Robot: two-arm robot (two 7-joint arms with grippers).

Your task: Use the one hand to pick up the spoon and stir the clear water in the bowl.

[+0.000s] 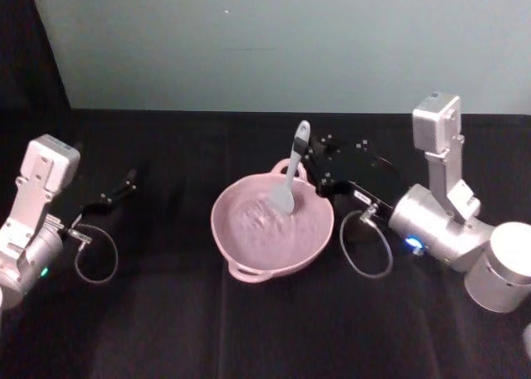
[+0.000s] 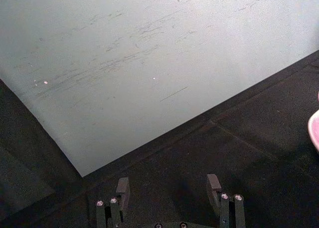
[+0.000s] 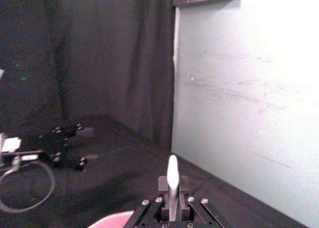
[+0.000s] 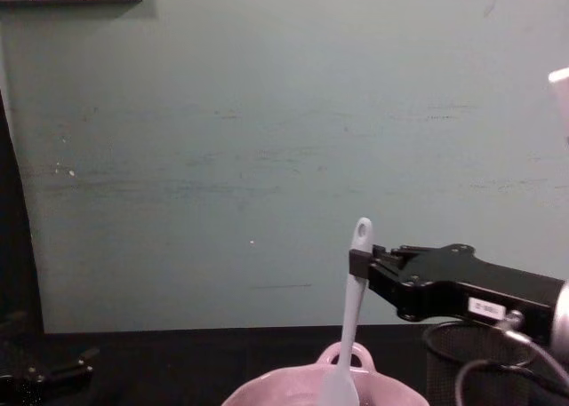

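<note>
On the black worktop [image 1: 166,313], dead centre in the head view, sits the pink bowl [image 1: 222,240], with one loop handle at 12 o'clock and another at 6 o'clock. The spoon [image 1: 292,173] stands in it, blade down in the water toward the 1 o'clock side and handle rising toward 12 o'clock. The right claw [image 1: 309,163] reaches in from 3 o'clock and is clamped on that handle.

From the side, the chest view adds the height of the grip. The right claw [image 4: 359,264] pinches the spoon [image 4: 348,335] just below the oval hole at its top. The shaft is close to upright, and the blade drops inside the bowl's rim [image 4: 267,390]. A black mesh cup [image 4: 449,357] stands just under the right arm, at the bowl's 3 o'clock.

Looking along the handle, the right wrist view shows the spoon [image 3: 172,178] pressed between both fingers [image 3: 160,184]. A pink edge of the bowl [image 3: 112,220] lies below.

Well apart at the bowl's 9 o'clock, the left claw [image 1: 123,187] hangs low over the worktop. Its own wrist view shows the left claw [image 2: 168,188] spread wide with nothing between the fingers. A sliver of the bowl [image 2: 315,130] sits at the frame edge.
</note>
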